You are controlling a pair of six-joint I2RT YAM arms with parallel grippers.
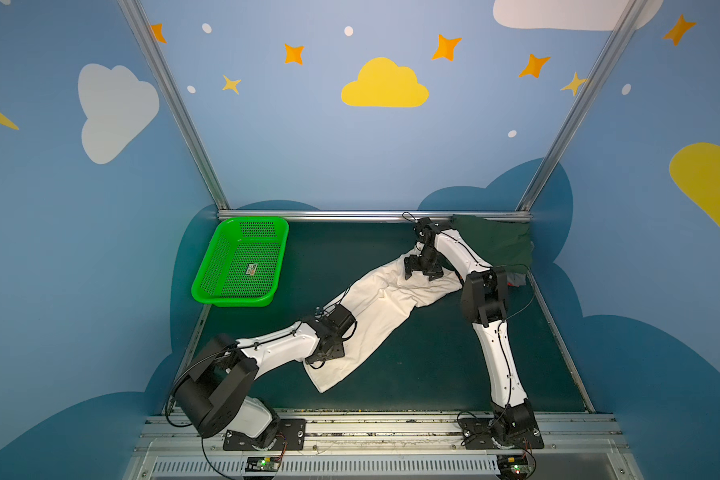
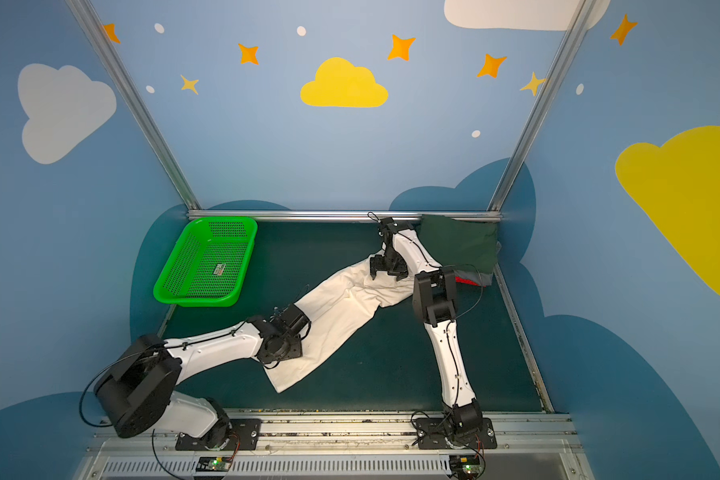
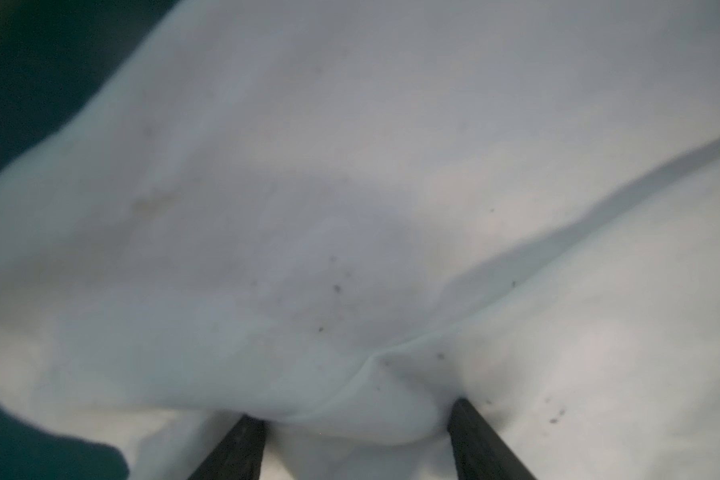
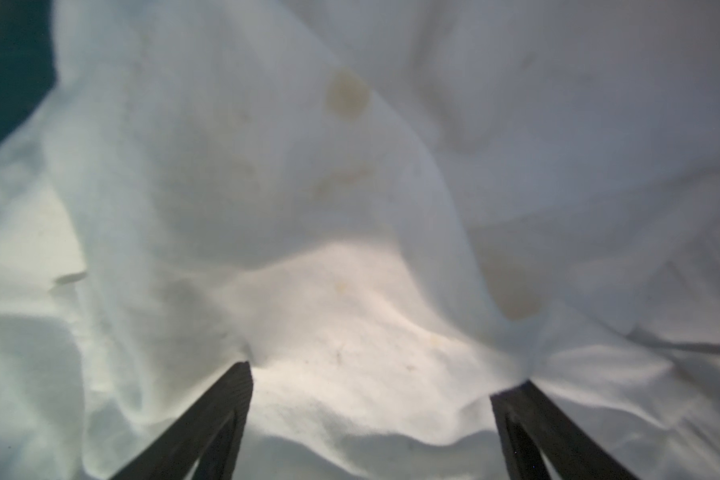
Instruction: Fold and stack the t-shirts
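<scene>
Cream shirt (image 1: 375,307) lies in a rumpled strip slantwise across the bench (image 1: 433,365), from the near-left part toward the far-right corner. It is not yet folded.

Left fingers (image 3: 238,449) stand apart, tips pressed into the cloth, a soft ridge bulging between them. Right fingers (image 4: 229,395) also stand apart, dug into the bunched far end. Neither pair has pinched anything.

Risks, as judged:
- Closing on these humps may catch one layer only, or several, so that a lift twists the shirt instead of spreading it.
- An uneven pull could drag the cloth into a tighter rope.
- The right arm works just beside the folded stack in the far-right corner, dark green shirt (image 1: 495,243) on top. A swing there could topple it.
</scene>
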